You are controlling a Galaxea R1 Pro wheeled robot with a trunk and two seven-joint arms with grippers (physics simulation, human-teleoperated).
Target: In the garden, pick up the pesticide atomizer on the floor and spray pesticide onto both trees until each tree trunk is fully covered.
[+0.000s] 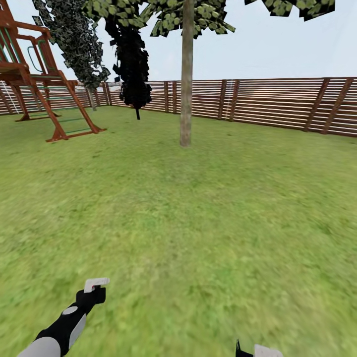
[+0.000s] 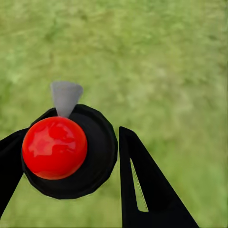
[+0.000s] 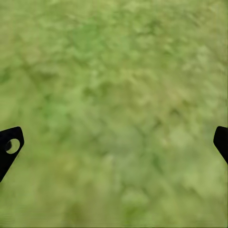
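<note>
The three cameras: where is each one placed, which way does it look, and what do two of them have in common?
Head view: from the robot's head, forward and down over the lawn toward a tree trunk and the fence; the left hand shows low.
Left wrist view: near the left hand, along its fingers, which close on the spray bottle above grass.
Right wrist view: near the right hand, down at grass between widely spread fingertips.
Both wrist views share the grass below.

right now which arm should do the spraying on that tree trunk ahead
Left. Its gripper already holds the pesticide atomizer, red top showing between the jaws. The right gripper is open over bare grass. The tree trunk stands ahead.
</note>
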